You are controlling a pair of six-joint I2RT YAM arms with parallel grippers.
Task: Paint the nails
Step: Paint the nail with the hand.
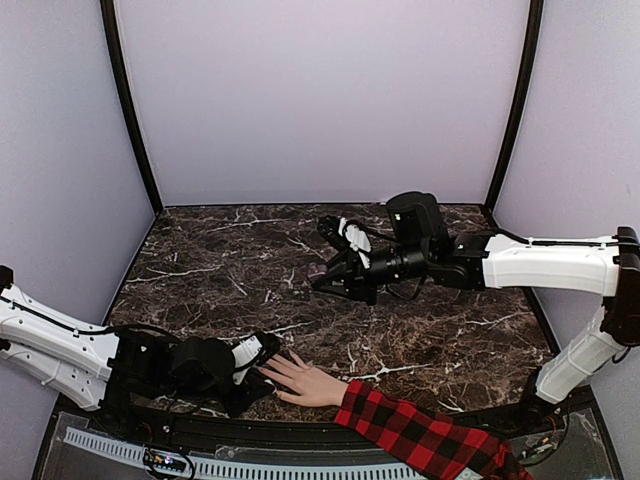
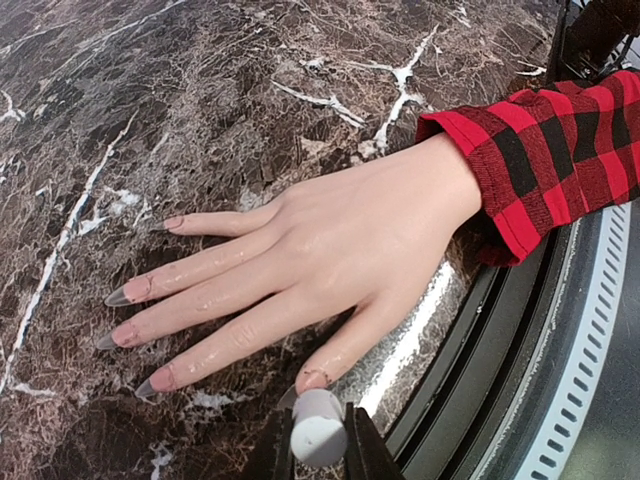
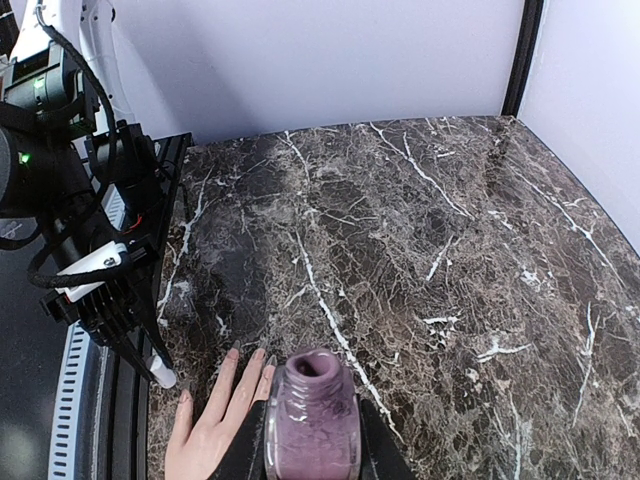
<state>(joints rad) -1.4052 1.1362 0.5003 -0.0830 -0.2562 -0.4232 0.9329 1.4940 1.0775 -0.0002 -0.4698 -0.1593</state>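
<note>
A pale hand lies flat on the marble table with its fingers spread, in a red-and-black plaid sleeve. Its long nails look clear or greyish. My left gripper is shut on a white polish cap, right at the tip of the thumb nail; the brush under the cap is hidden. In the top view this gripper is at the fingertips of the hand. My right gripper is shut on an open purple polish bottle, held above mid-table.
The dark marble table ends at a black rail with a white perforated strip just beyond the wrist. Lilac walls enclose the back and sides. In the right wrist view the left arm stands beside the hand.
</note>
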